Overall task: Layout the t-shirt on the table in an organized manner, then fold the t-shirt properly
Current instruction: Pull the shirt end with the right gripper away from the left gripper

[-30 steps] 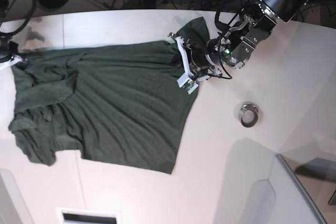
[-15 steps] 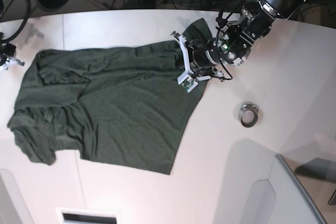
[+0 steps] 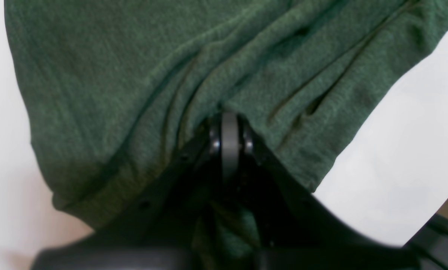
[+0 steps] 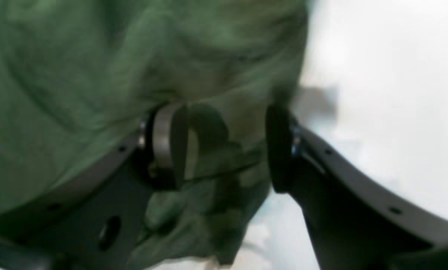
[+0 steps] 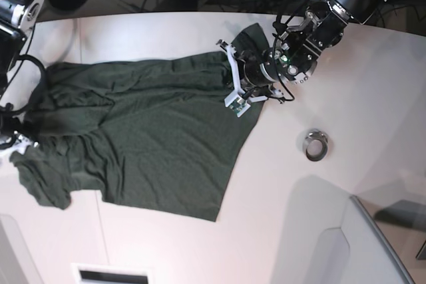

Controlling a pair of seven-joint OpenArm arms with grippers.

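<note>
The t-shirt (image 5: pixel 140 141) lies spread on the table (image 5: pixel 373 98), wrinkled along its far edge. The left gripper (image 3: pixel 229 140) is clenched on a fold of the t-shirt's far corner, nearest the metal ring (image 5: pixel 315 145). The right gripper (image 4: pixel 224 148) stands released, jaws parted over the shirt's opposite edge.

Left fingers (image 3: pixel 229 131) pinched together, right fingers (image 4: pixel 167 142) apart.

The right wrist view is blurred. The t-shirt (image 3: pixel 141 82) runs past the top edge in both wrist views. In the base view the right gripper (image 5: pixel 14 139) sits cropped at the left edge.
</note>
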